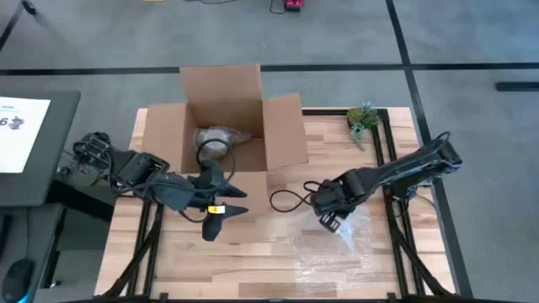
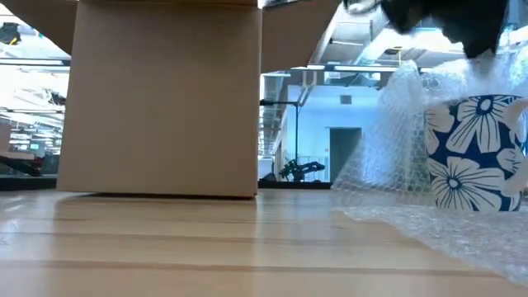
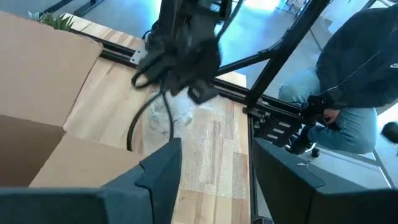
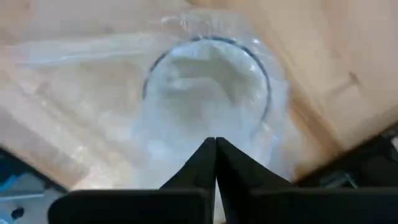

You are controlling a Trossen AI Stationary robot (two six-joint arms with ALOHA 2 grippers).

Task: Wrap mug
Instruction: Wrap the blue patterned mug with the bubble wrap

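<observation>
We see the mug [image 2: 478, 153] upright on the bubble wrap [image 2: 462, 227] at the table's [image 1: 253, 252] right side, under the right end effector [image 4: 215, 142], whose fingers are pinched together. If it pulls the wrap sideways, the mug could tip. The left end effector [image 1: 221, 202] waits wide by the box [image 1: 226, 126].

Overhead and table-level views share the box [image 1: 226, 126]; wrist cameras look close past their pincers.
</observation>
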